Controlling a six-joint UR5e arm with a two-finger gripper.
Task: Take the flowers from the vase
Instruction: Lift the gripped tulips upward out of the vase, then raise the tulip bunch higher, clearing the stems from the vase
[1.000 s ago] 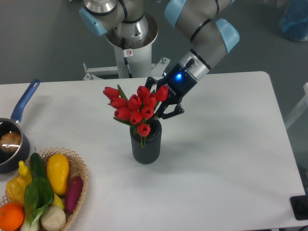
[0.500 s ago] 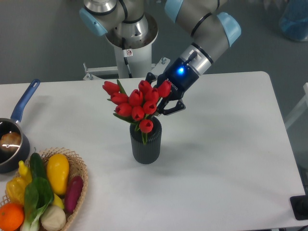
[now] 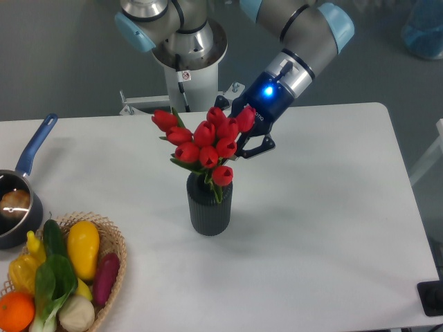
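The flowers (image 3: 205, 143), a bunch of red tulips with green leaves, stand out of the vase (image 3: 209, 208), a dark grey ribbed cylinder near the table's middle. The blooms sit well above the vase mouth, and the lower stems are hidden behind the blooms and the rim. My gripper (image 3: 243, 140) comes in from the upper right, its dark fingers closed into the right side of the bunch behind the blooms. A blue light glows on its wrist.
A blue-handled pot (image 3: 17, 200) sits at the left edge. A wicker basket (image 3: 116, 266) of vegetables and fruit fills the front left corner. The robot base (image 3: 185, 52) stands behind the table. A dark object (image 3: 432, 299) is at the front right edge.
The gripper has risen and shifted right with the flowers. The bunch stands higher out of the vase than a second ago. The vase has not moved.
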